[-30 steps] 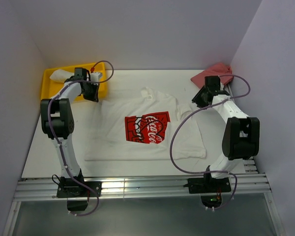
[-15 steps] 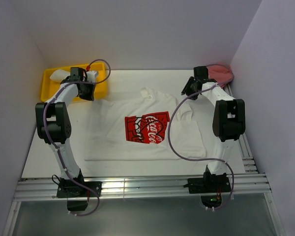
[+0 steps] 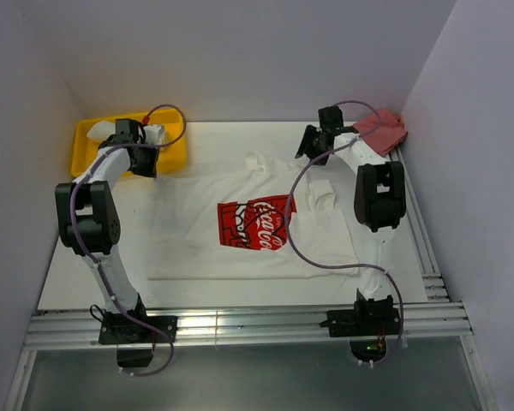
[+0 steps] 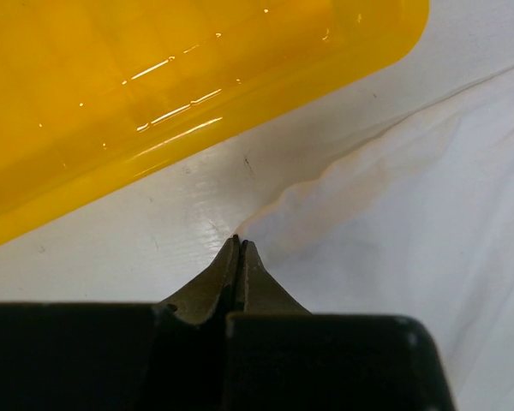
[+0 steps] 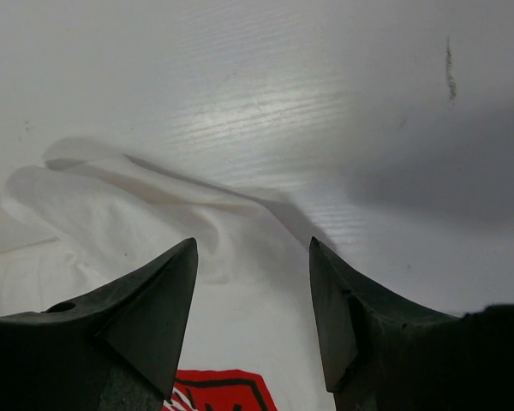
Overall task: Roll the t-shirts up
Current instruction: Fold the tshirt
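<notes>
We read "Coca-Cola" on the t-shirt (image 3: 240, 253)'s red print (image 3: 257, 224). Our left gripper (image 4: 238, 244) has its jaws pressed together at the sleeve edge beside the yellow tray (image 3: 86, 156); our right gripper (image 5: 253, 246) has its jaws apart.

The white table (image 3: 123, 249) carries three items. A white t-shirt (image 3: 197, 244) with a red chest print lies spread flat at the centre, collar toward the far edge. A yellow tray (image 3: 80, 159) sits at the far left corner. A crumpled red cloth (image 3: 384, 130) lies at the far right corner.
</notes>
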Tool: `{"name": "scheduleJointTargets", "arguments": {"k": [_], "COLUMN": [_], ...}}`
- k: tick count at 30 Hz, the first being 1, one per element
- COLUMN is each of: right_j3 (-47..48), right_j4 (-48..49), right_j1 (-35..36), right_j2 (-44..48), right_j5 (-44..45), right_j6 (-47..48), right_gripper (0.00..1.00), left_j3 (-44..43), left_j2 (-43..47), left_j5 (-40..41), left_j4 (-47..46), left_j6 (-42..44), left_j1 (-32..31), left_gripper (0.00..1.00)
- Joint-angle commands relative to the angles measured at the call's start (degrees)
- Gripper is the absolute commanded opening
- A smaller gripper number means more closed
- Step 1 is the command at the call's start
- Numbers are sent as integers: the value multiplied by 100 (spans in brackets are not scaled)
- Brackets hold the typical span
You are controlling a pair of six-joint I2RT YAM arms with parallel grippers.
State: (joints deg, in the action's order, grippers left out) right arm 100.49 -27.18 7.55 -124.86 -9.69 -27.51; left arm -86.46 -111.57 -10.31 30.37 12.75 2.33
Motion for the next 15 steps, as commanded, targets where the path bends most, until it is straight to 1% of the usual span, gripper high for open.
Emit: {"name": "scheduleJointTargets", "arguments": {"k": [1, 4, 9, 12, 13, 15], "right_j3": [524, 709, 577, 472, 428, 261], "right_j4": [-261, -332, -139, -86, -68, 37], "right_j1": [106, 185, 238, 264, 264, 273], "right_j2": [-328, -513, -522, -461, -417, -242], "right_j5": [-190, -217, -498, -525, -516, -429], "right_j6": [237, 237, 167, 140, 132, 96], "right_gripper": [62, 64, 62, 56, 48, 38], "left_j3": [-126, -161, -144, -161, -152, -135], "left_j2": [197, 144, 83, 83, 91, 127], "left_j5": [-156, -200, -270, -323, -349, -358], "left_j4": [48, 57, 57, 100, 92, 83], "left_j6": [-10, -36, -54, -62, -54, -54], "left_j1": [13, 13, 13, 13, 13, 13], "left_gripper": [0, 0, 0, 0, 0, 0]}}
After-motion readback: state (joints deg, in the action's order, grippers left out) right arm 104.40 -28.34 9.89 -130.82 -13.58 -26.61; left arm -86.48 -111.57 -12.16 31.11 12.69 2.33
